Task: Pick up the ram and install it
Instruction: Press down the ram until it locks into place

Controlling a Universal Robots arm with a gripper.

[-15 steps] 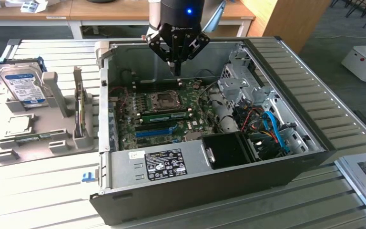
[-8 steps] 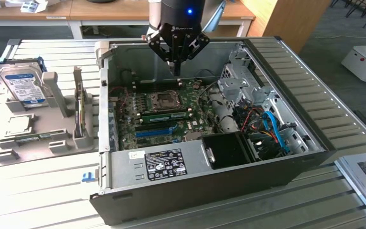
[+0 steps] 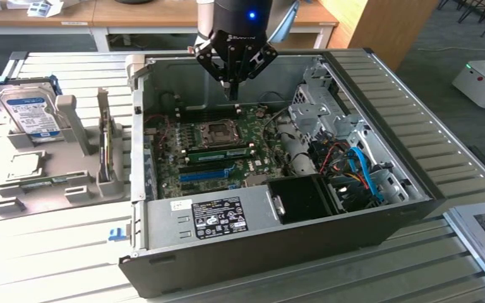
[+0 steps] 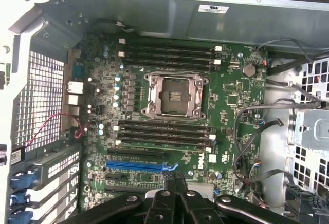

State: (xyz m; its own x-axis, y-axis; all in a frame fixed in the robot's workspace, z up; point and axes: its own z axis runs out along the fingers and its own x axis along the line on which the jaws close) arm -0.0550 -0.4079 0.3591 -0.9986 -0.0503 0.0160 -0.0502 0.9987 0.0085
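Black robot hand (image 3: 233,95) with fingers pressed together and holding nothing, hovering over the open grey computer case (image 3: 377,230), slim green ram stick (image 3: 219,151) seated in the green motherboard (image 4: 234,98) beside the silver CPU socket (image 4: 175,96)

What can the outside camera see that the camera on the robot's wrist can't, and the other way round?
The exterior view alone takes in the hard drive standing in a grey holder beside the computer case, plus the power supply with its label. The wrist view alone looks straight down on the blue slot and a red wire near the case's vent grille. Both views share the motherboard with its empty processor socket, the long memory slots, and the shut gripper.
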